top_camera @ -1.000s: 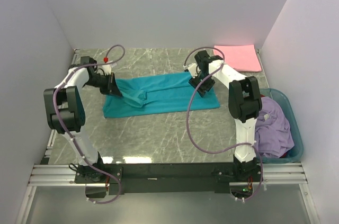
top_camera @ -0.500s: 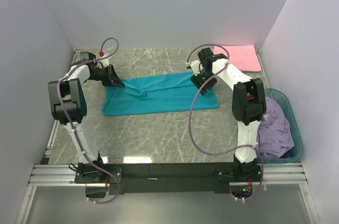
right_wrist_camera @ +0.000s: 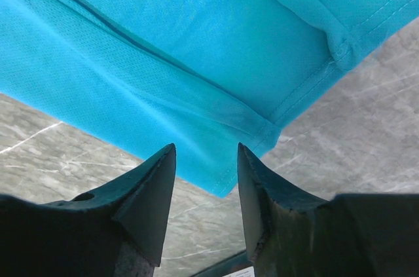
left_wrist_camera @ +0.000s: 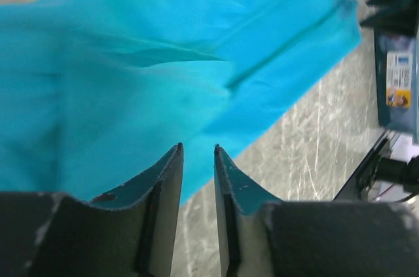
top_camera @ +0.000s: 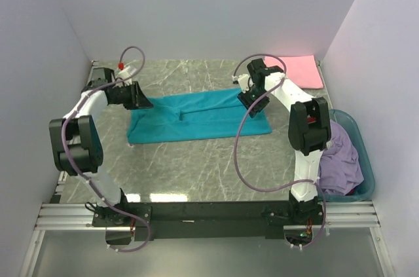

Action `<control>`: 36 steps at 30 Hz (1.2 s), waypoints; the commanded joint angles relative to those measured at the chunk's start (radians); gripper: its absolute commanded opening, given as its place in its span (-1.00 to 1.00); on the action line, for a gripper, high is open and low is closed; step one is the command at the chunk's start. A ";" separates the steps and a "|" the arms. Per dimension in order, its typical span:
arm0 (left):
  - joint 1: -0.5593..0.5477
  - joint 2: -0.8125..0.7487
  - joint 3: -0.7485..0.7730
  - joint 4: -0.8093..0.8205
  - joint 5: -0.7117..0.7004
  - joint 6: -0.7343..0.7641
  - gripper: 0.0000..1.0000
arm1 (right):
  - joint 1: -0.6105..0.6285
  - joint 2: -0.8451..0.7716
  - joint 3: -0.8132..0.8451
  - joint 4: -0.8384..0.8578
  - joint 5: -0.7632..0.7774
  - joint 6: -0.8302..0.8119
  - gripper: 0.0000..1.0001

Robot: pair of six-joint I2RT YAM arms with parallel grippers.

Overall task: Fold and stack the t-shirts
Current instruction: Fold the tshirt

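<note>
The teal t-shirt point(top_camera: 196, 116) lies flat on the marble table, folded into a long strip running left to right. My left gripper point(top_camera: 140, 97) hovers at its far left corner, jaws slightly apart and empty; in the left wrist view point(left_wrist_camera: 198, 148) the teal cloth point(left_wrist_camera: 163, 41) lies just beyond the fingertips. My right gripper point(top_camera: 253, 103) is open and empty over the shirt's far right corner point(right_wrist_camera: 229, 185), seen in the right wrist view point(right_wrist_camera: 206, 146). A folded pink t-shirt point(top_camera: 298, 71) lies at the back right. A lavender t-shirt point(top_camera: 340, 159) is heaped in the basket. The red one is mostly hidden.
The rigid teal plastic basket point(top_camera: 368, 166) stands at the right edge beside the right arm's base. White walls close in the table on the left, back and right. Purple cables loop over both arms.
My left gripper drew the raised fold of the teal shirt back to the far left and let it go; the shirt now lies flat. The right gripper barely moved.
</note>
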 commanded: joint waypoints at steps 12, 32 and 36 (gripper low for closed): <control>-0.223 0.198 0.093 0.103 -0.138 -0.121 -0.36 | 0.020 0.177 0.335 0.043 0.035 0.065 -0.13; -0.214 -0.147 -0.032 -0.237 -0.455 0.202 0.08 | 0.083 0.327 0.327 0.041 0.288 -0.045 -0.19; -0.212 -0.181 -0.107 -0.248 -0.492 0.200 0.09 | 0.097 0.257 0.210 0.021 0.293 -0.065 -0.21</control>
